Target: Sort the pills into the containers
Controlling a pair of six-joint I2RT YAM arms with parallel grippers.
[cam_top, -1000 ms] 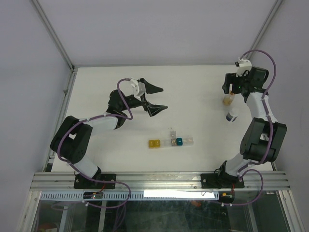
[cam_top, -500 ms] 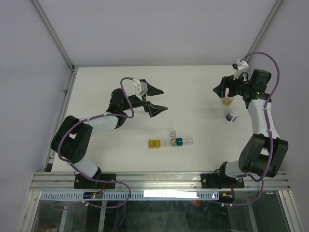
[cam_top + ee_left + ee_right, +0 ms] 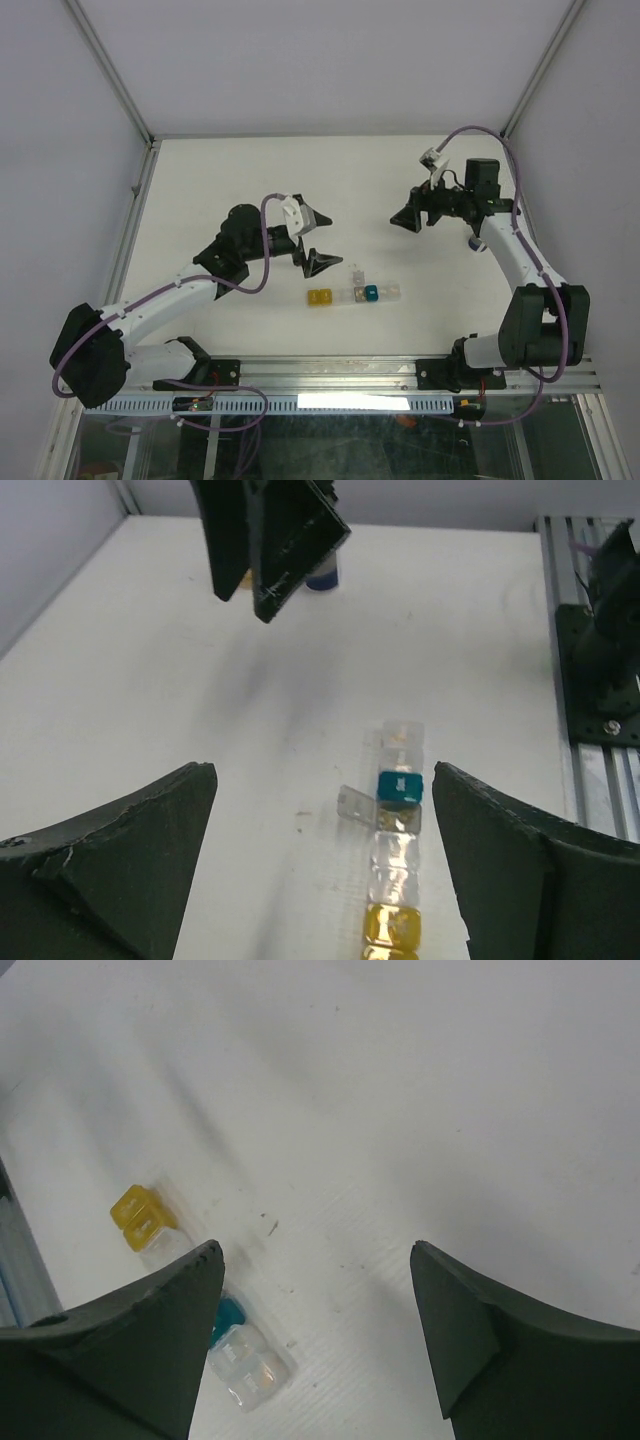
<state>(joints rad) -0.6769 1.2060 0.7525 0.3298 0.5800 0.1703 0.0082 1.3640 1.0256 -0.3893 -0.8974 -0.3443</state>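
Left gripper (image 3: 323, 770) is spread wide and empty, hovering just behind the containers (image 3: 355, 294), a row mid-tabletop toward the near edge with one lid up, probably lining up on a cell. Right gripper (image 3: 315, 1250) is also open and empty; the pills can't be made out.

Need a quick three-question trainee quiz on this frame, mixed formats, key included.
1. True or false: the left gripper is shut on the pill-box row.
2. In the top view, which cell sits at the row's left end? A a red cell, B the yellow cell, C a black cell.
3. Which colour of cell has its lid flipped open?
Key: 1 false, its jaws stand open and hold nothing; 2 B; 3 the grey cell, beside the teal cell.
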